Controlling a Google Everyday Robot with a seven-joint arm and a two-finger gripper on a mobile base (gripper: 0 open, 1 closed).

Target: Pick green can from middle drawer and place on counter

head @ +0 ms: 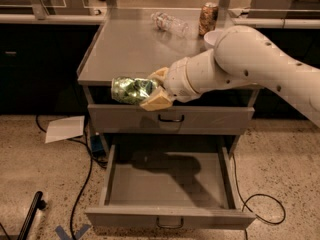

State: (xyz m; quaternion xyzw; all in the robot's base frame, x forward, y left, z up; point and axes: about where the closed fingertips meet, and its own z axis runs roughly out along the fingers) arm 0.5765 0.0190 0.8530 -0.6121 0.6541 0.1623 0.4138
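My gripper (150,90) is shut on the green can (131,90), which lies on its side between the tan fingers (157,101). The can hangs at the level of the counter's front edge, in front of the counter (135,49) and above the open middle drawer (167,186). The drawer is pulled out, with a bare grey bottom and a small dark handle on its front. My white arm reaches in from the right.
On the counter's far side lie a clear plastic bottle (170,23), a brown can (208,18) and a white bowl (214,36), partly hidden by my arm. A closed top drawer (171,118) sits under the counter. Paper (65,128) and cables lie on the floor at left.
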